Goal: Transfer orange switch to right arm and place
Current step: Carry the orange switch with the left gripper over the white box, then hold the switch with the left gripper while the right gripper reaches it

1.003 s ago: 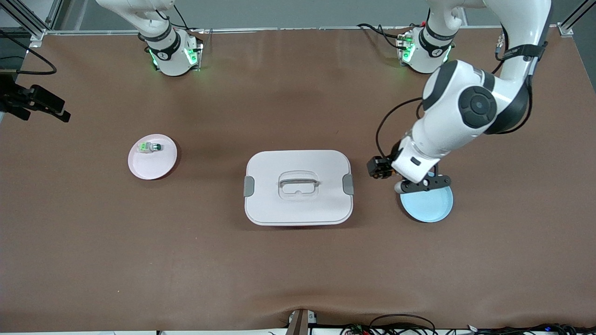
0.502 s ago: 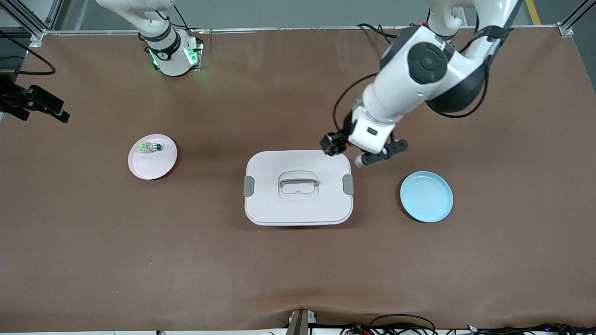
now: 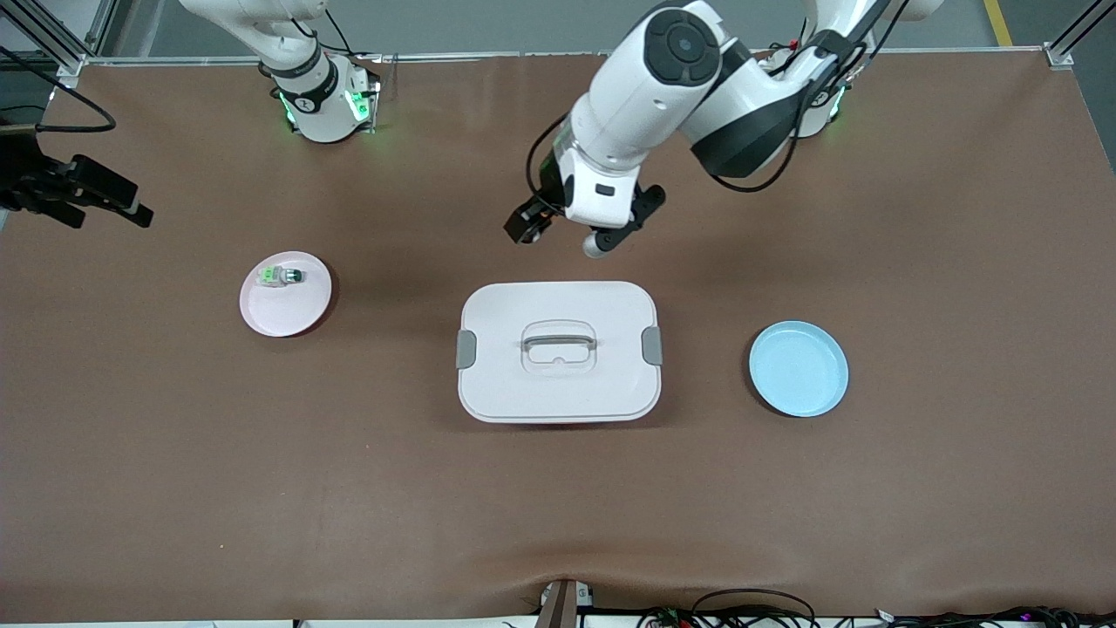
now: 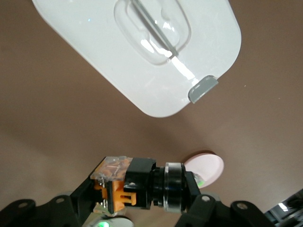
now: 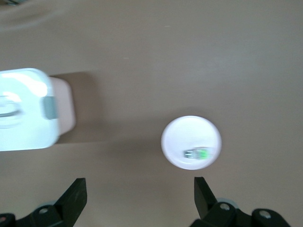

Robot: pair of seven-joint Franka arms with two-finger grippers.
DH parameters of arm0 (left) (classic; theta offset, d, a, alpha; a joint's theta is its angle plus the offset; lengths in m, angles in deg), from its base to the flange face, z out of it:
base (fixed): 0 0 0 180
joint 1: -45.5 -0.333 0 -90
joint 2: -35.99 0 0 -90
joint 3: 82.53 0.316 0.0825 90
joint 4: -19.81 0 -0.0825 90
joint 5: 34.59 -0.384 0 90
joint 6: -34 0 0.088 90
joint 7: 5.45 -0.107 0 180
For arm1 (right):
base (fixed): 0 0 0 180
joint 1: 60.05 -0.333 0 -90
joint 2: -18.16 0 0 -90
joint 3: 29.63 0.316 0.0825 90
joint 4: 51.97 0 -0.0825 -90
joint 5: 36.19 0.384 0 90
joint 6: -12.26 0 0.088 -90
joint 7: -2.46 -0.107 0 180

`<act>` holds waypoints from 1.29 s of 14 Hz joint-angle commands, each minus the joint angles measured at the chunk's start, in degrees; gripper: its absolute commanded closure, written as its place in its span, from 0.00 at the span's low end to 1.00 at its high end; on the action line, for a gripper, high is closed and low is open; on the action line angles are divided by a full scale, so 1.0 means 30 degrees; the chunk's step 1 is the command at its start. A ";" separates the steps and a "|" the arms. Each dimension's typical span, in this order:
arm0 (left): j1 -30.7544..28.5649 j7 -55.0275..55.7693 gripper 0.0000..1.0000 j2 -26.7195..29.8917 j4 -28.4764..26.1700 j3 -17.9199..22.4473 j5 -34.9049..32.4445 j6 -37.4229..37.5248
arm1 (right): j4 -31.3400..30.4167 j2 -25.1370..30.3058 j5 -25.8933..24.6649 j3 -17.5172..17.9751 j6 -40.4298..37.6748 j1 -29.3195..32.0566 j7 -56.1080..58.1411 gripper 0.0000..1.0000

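Observation:
My left gripper [image 4: 142, 197] is shut on the orange switch [image 4: 137, 188], a small black cylinder with an orange rear that lies crosswise between the fingers. In the front view the left gripper [image 3: 621, 228] hangs over bare brown table, by the edge of the white lidded box [image 3: 506, 388] that faces the robots' bases. The switch is hidden there by the hand. My right gripper [image 5: 140, 198] is open and empty, high over the right arm's end of the table. It shows at the edge of the front view [image 3: 131, 202].
The white lidded box [image 4: 94, 56] stands mid-table. A pink plate [image 3: 292, 312] with a white-and-green switch [image 3: 279, 276] lies toward the right arm's end. A bare blue plate [image 3: 798, 371] lies toward the left arm's end.
The left arm lifted the switch off the blue plate's edge and carried it past the box's corner toward mid-table, nearer the bases. The right gripper shifted slightly.

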 commanded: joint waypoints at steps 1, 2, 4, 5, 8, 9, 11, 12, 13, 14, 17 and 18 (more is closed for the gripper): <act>0.0963 0.2990 1.00 -0.1271 0.1622 0.0052 0.0252 -0.0372 | -0.2961 0.1391 0.2580 0.0113 0.2525 0.0258 -0.0540 0.00; 0.1227 0.3724 1.00 -0.1301 0.1624 0.0052 0.0252 -0.0518 | -0.4774 0.2327 0.3693 0.0113 0.4017 0.0258 -0.0716 0.00; 0.1726 0.5888 1.00 -0.1505 0.1653 0.0081 0.0252 -0.1771 | -0.8232 0.4290 0.5890 0.0201 0.6773 0.0112 -0.0747 0.00; 0.1902 0.7030 1.00 -0.1681 0.1682 0.0081 0.0252 -0.2591 | -0.9757 0.5054 0.7351 0.0259 0.7917 0.0025 -0.0747 0.00; 0.2722 0.8591 1.00 -0.1975 0.1682 0.0169 0.0223 -0.3682 | -1.3572 0.7078 1.0352 0.0260 1.1957 -0.1667 -0.0747 0.00; 0.2985 0.8972 1.00 -0.2150 0.1682 0.0169 0.0194 -0.4031 | -1.4277 0.7489 1.0499 0.0260 1.3073 -0.2429 -0.0892 0.00; 0.3104 0.9443 1.00 -0.2326 0.1682 0.0199 0.0164 -0.4590 | -1.5363 0.8077 1.1521 0.0289 1.4921 -0.3952 -0.1186 0.00; 0.3221 0.9589 1.00 -0.2501 0.1711 0.0199 0.0164 -0.4766 | -1.5571 0.8137 1.1700 0.0260 1.5452 -0.4744 -0.1216 0.00; 0.3367 0.9736 1.00 -0.2561 0.1828 0.0286 0.0135 -0.4825 | -1.5573 0.8109 1.1731 0.0289 1.5835 -0.5506 -0.1187 0.00; 0.3426 0.9766 1.00 -0.2648 0.1916 0.0374 0.0164 -0.4855 | -1.5603 0.8079 1.1731 0.0405 1.6766 -0.6383 -0.1187 0.00; 0.3456 0.9767 1.00 -0.2824 0.2150 0.0433 0.0164 -0.4884 | -1.6042 0.7701 1.1731 0.0582 1.8387 -0.8495 -0.1013 0.00; 0.3456 0.9767 1.00 -0.2941 0.2296 0.0433 0.0164 -0.4885 | -1.6042 0.7408 1.1731 0.0669 1.8590 -0.8937 -0.1011 0.00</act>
